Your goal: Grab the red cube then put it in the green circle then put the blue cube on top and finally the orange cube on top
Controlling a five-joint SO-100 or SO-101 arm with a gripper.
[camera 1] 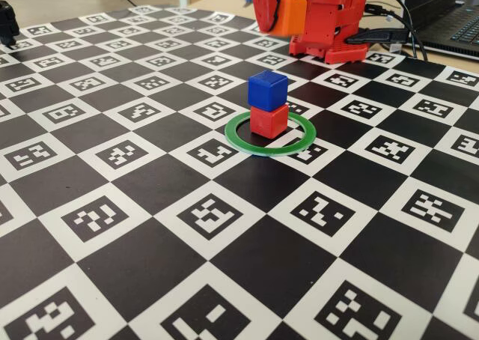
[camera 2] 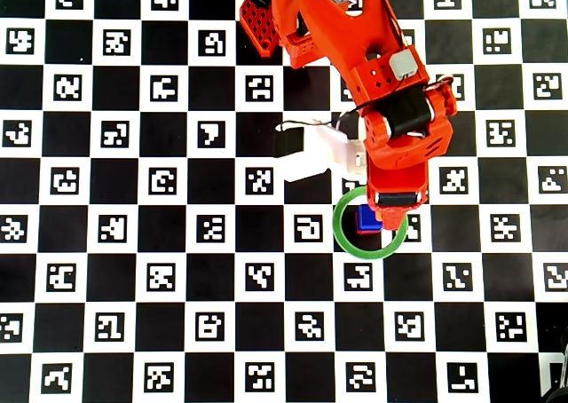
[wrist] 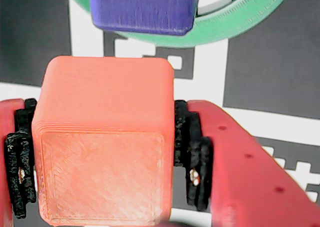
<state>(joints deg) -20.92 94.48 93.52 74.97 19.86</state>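
Now tool [wrist: 102, 152] clamps orange cube [wrist: 102, 142] squarely, blue cube [camera 1: 267, 90] atop red cube [camera 1: 269, 120]

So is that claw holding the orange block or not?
Holding it: in the wrist view the gripper has its black pads pressed against both sides of the orange cube.

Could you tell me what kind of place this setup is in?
Probably a robotics lab or hobby desk: a board of printed fiducial markers covers the table, a red printed arm stands on it, and a laptop with cables sits behind.
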